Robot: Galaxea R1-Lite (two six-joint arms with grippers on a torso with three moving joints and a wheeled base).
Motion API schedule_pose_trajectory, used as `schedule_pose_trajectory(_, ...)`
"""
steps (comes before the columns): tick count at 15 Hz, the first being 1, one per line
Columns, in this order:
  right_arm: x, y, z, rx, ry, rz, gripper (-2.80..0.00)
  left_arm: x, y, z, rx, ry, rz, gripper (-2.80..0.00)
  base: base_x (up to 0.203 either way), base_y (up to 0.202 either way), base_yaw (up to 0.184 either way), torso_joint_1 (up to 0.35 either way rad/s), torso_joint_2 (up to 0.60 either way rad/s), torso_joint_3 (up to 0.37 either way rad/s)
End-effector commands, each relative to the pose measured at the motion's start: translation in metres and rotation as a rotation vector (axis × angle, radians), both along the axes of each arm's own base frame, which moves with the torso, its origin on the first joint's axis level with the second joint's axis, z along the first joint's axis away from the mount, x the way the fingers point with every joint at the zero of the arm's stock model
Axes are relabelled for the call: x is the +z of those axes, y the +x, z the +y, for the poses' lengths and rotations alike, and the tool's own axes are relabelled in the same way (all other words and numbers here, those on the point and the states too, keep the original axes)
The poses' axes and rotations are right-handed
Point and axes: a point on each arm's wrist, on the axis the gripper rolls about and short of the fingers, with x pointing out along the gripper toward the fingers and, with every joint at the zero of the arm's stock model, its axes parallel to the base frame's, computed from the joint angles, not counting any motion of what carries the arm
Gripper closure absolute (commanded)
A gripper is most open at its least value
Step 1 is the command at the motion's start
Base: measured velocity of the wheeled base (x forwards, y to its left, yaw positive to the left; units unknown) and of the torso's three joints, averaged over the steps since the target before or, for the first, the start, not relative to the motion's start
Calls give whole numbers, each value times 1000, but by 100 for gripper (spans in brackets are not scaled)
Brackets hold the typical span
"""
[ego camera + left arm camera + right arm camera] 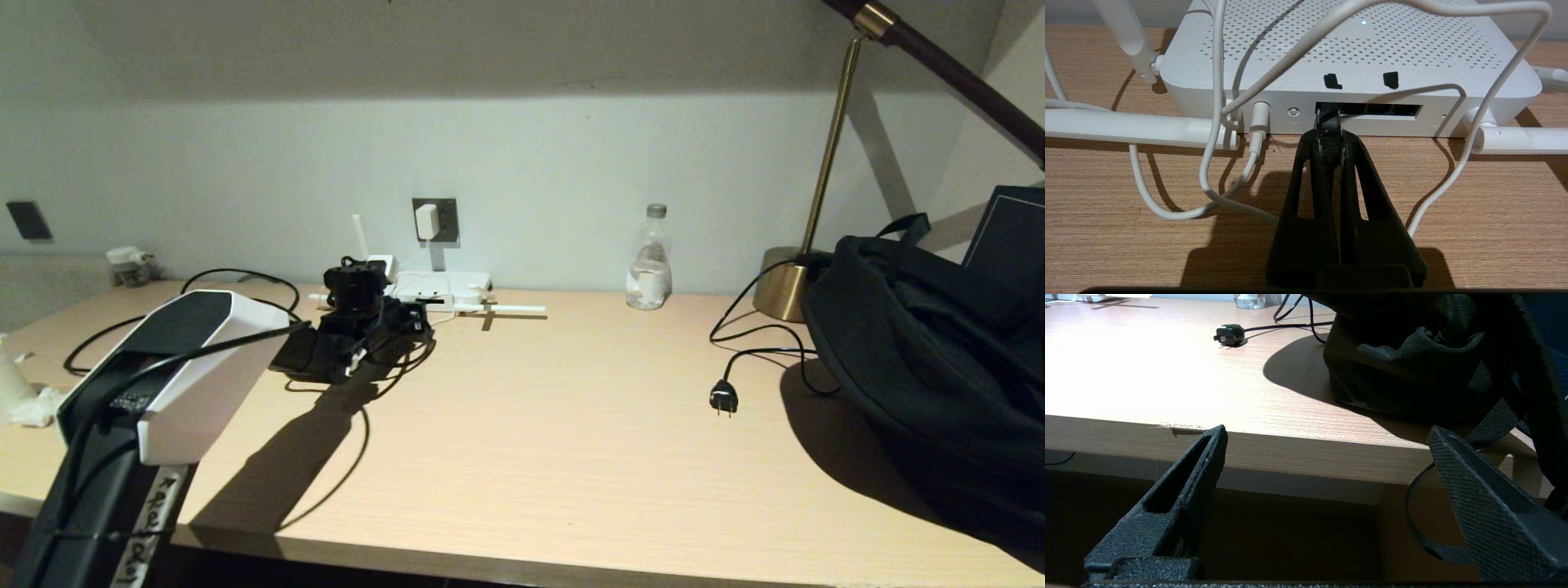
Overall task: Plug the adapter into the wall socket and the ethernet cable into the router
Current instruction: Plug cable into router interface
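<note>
We had the left gripper [1329,141] clenched on the ethernet cable's connector [1327,116], its tip at the leftmost slot of the router [1355,45]. Adapter [425,220] sat in the wall socket [445,204]. Risk: skewed connector jams, or the push slides the router. Right gripper [1327,473] hung open below the desk edge [1290,453].

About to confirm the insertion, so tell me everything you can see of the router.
The flat white rounded plastic router lies on the wooden desk by the wall, its perforated top showing one small lit light. White stick antennas splay flat beside it. A white cord enters one edge; the shut left gripper presses a black connector into the leftmost port slot.
</note>
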Motion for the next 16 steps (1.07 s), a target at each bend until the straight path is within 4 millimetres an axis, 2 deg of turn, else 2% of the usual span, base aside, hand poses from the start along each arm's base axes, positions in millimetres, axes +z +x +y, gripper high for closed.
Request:
schedule_pose_trajectory(1, 0, 0, 0, 0, -1, 0, -280, 2, 0, 0, 1, -1, -4, 0, 0, 0, 0, 0, 0, 0)
schedule_pose_trajectory(16, 0, 0, 0, 0, -1, 0, -280, 4, 3, 2, 10, -2, -16, 0, 0, 0, 0, 0, 0, 0)
